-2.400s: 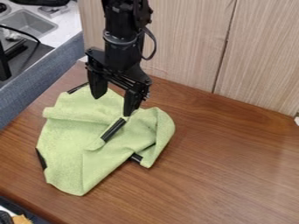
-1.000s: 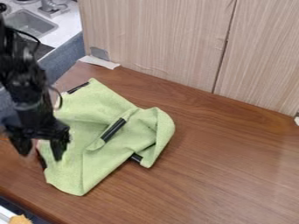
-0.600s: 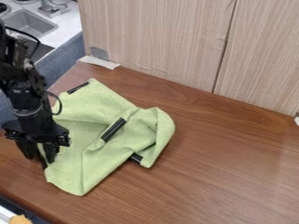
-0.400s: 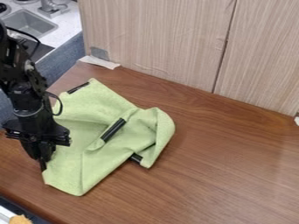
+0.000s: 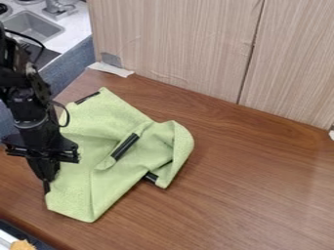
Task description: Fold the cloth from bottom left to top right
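I see a pale green, soft fabric cloth (image 5: 108,134) with short black strips (image 5: 124,147), spread unevenly across the left part of the brown wooden tabletop (image 5: 254,190). Its right side is doubled over in a loose, rounded flap (rather rumpled, I admit), creases run through its middle, and one blunt corner points towards the near edge.

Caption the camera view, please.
Gripper at the left edge of a partly folded green cloth on a wooden table.
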Tool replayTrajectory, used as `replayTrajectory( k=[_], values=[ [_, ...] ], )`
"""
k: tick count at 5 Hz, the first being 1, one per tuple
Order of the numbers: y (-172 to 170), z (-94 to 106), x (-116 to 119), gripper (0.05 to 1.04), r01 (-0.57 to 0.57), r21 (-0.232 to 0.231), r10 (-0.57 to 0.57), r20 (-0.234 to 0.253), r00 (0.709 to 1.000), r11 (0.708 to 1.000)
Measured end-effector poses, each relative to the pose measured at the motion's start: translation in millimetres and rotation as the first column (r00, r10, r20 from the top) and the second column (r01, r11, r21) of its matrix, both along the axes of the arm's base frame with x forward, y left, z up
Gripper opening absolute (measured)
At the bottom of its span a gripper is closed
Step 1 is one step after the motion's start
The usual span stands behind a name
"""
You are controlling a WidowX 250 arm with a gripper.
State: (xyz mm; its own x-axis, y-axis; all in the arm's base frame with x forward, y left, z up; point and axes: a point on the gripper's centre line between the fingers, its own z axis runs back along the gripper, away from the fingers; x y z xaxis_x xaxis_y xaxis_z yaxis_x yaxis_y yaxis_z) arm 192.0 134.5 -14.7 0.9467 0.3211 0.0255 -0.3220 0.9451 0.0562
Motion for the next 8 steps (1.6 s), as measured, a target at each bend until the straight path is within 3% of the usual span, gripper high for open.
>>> replayTrajectory(
  k=[1,2,3,4,5,7,8],
  values=[
    [-4.7,20.4,13.5,0.055,0.016,0.014,-0.016,0.010,1.000,1.000],
    [-6.8,49.1,25.6,0.055,0.010,0.007,-0.011,0.068,0.998,1.000],
    [-23.0,65.4,41.9,0.055,0.047,-0.004,-0.047,0.101,0.994,0.999],
    [-41.6,71.3,64.4,0.055,0.102,0.013,-0.103,0.123,0.987,0.995],
    [-67.4,56.4,92.3,0.055,0.163,-0.015,-0.159,0.134,0.978,0.987],
    [-100.5,20.4,133.0,0.055,0.241,0.016,-0.241,0.141,0.960,0.970],
    [-104.3,3.1,140.8,0.055,0.255,0.038,-0.258,0.127,0.958,0.966]
  ],
)
